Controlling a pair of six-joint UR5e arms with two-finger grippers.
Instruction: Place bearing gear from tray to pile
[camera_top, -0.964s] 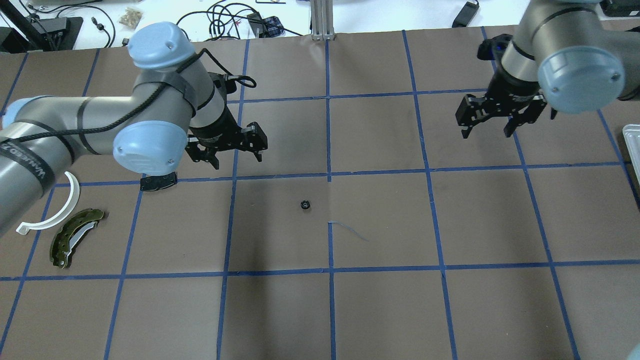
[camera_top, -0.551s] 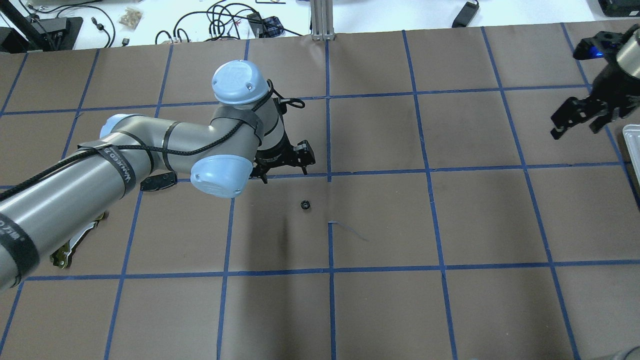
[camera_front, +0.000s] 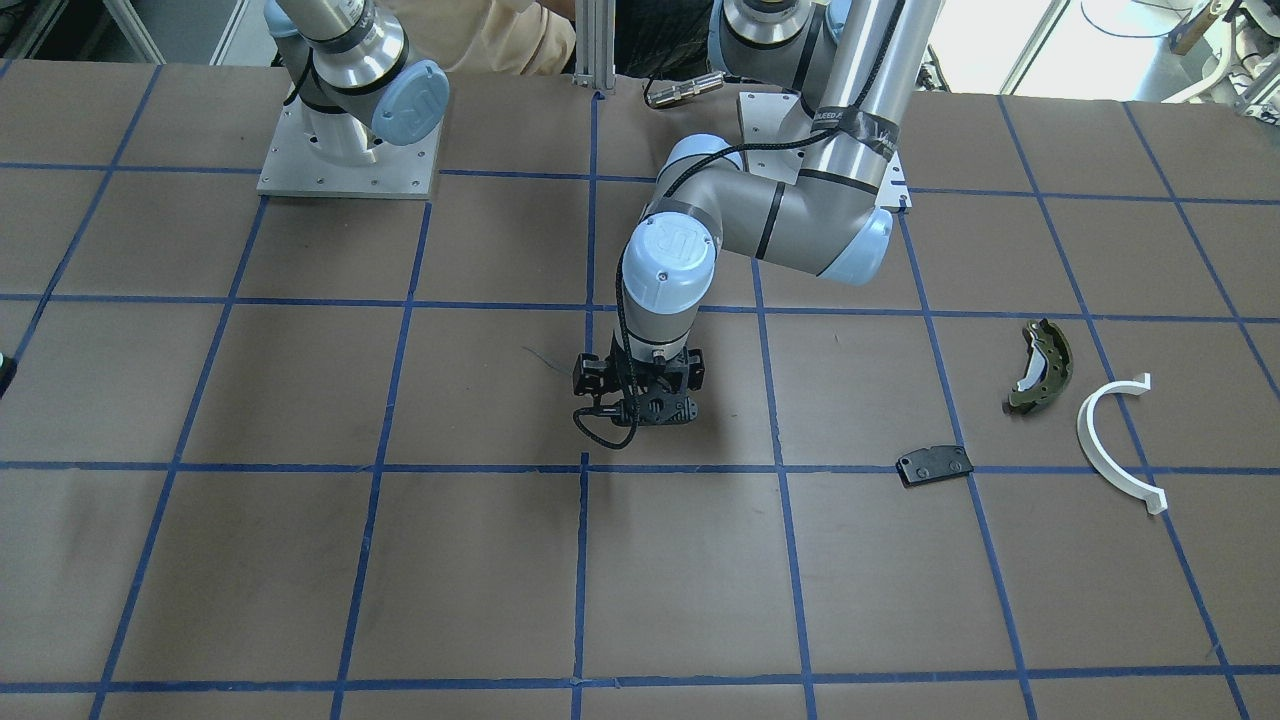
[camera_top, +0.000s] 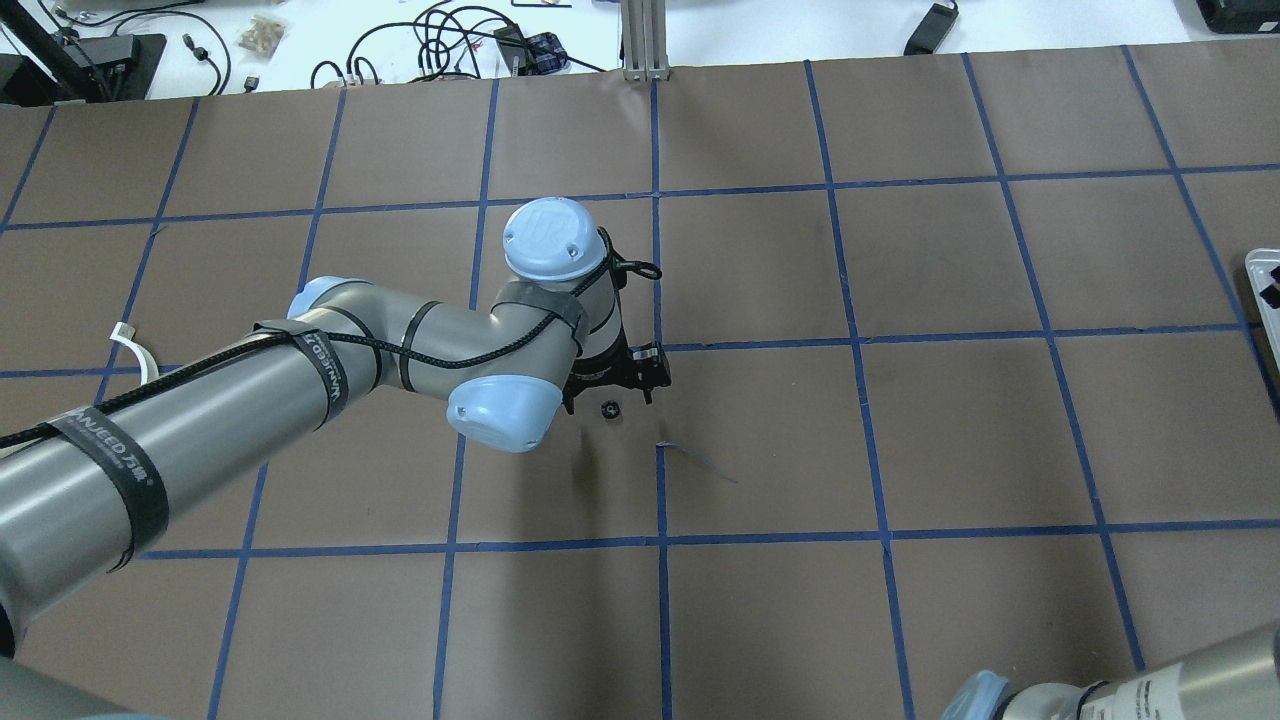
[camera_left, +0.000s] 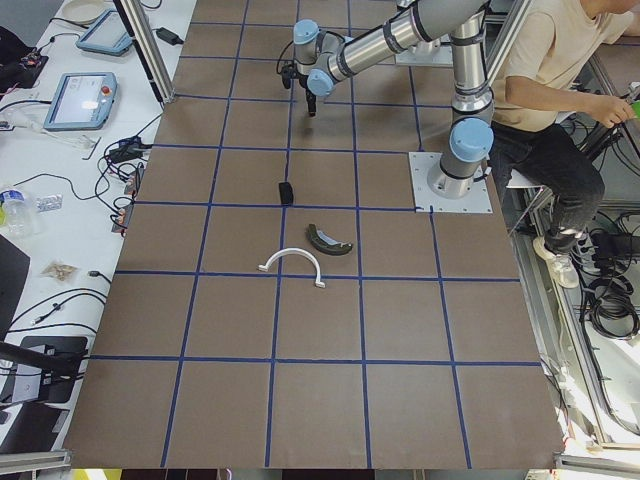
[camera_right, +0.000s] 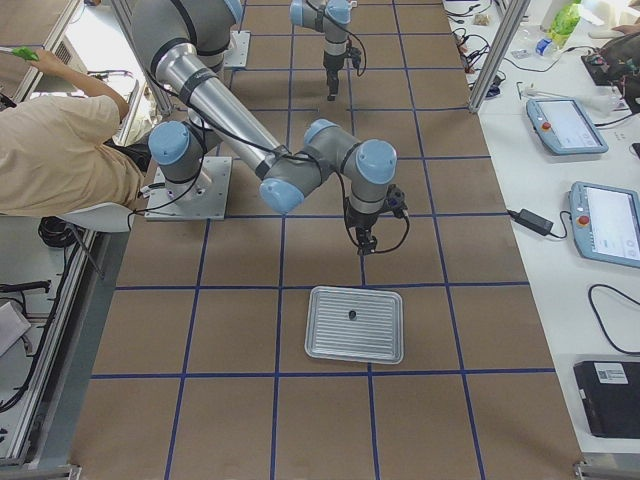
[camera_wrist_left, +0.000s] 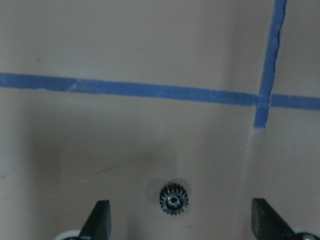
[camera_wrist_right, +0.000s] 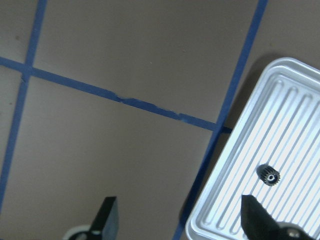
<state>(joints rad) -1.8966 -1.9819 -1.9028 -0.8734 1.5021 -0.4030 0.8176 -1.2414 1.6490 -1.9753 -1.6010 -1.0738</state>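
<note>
Left pincer: hanging wide open over the gear, lower centre.
Right pincer: hanging wide open beside the tray.

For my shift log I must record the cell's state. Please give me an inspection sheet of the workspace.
Surface: brown table, blue tape grid.
Job's things: one gear on the table, ungripped; second gear in the tray; brake shoe, half-ring and black pad lie apart.
Clutter: thin blue strip near the table gear.
Grippers: left gripper open, jaws either side of the table gear; right gripper open, near the tray.
Cables: black cable strapped along the left arm.
Surroundings: seated person beside the table; tablets on the side bench.
</note>
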